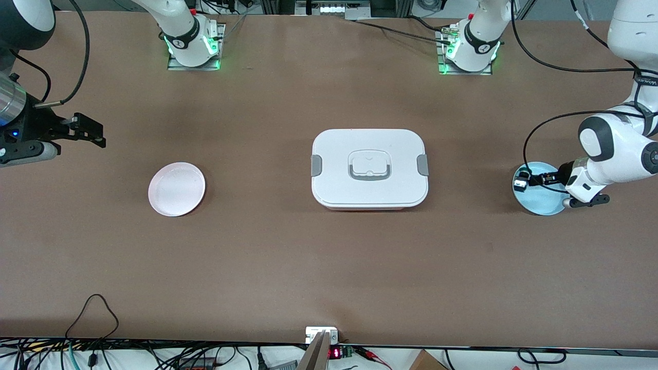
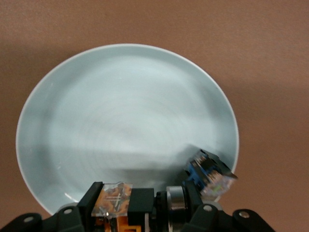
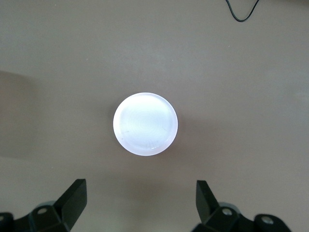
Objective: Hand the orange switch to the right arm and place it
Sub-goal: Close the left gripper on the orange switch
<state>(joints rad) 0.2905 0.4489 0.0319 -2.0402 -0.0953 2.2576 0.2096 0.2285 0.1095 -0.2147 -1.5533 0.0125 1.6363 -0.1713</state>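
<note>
The orange switch (image 2: 116,199) is a tiny black-bodied part with orange sides and a metal ring. It lies crosswise between the fingers of my left gripper (image 2: 145,207), which is shut on it low over the light blue plate (image 2: 120,106). In the front view the left gripper (image 1: 536,180) is over that blue plate (image 1: 545,205) at the left arm's end of the table. My right gripper (image 1: 95,134) hangs open and empty at the right arm's end. In the right wrist view the right gripper (image 3: 140,199) is above bare table beside the pink plate (image 3: 145,123).
A second small switch with blue and green parts (image 2: 210,173) lies on the blue plate right beside the left gripper. The pink plate (image 1: 176,188) holds nothing. A closed white lunch box (image 1: 369,167) with grey clips sits mid-table between the two plates.
</note>
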